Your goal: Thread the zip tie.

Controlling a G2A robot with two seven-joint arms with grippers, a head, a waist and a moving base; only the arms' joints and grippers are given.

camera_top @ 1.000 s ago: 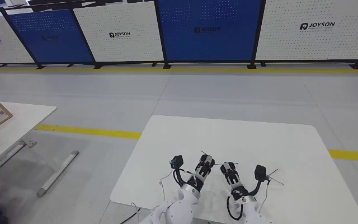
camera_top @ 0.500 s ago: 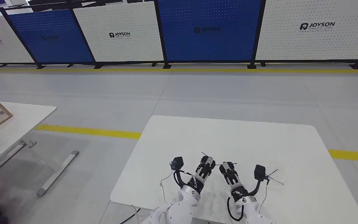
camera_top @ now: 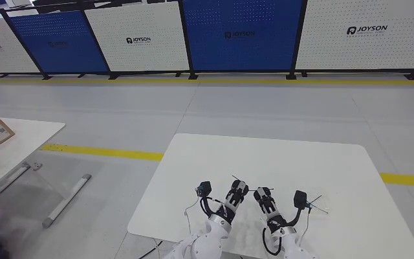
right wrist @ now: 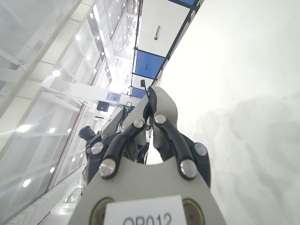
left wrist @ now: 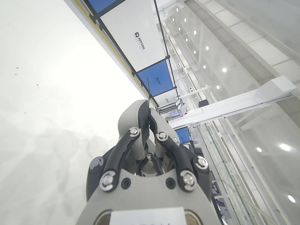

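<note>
At the far left, a second white table (camera_top: 26, 133) is standing well apart from the worktop (camera_top: 291, 162), with grey floor and a yellow floor line (camera_top: 97, 152) running between them.

Near the worktop's front edge, the left gripper (camera_top: 237, 187) is pointing away from the robot. In the left wrist view its fingers (left wrist: 131, 115) are pressing together on the zip tie tail (left wrist: 148, 90), a thin black strip that is sticking straight out past the fingertips into the air.

Just beside it, and not touching it, the right gripper (camera_top: 261, 192) is pointing the same way. In the right wrist view its fingers (right wrist: 166, 104) are clamping shut on the strip just below the zip tie head (right wrist: 142, 83), the small black block that is poking out beyond the fingertips. The tail and the head are staying apart, with the tail not entering the head. Whether both ends belong to one tie cannot be told.

Farther right, a few thin dark strips (camera_top: 318, 207) are lying on the worktop beside the right arm.
</note>
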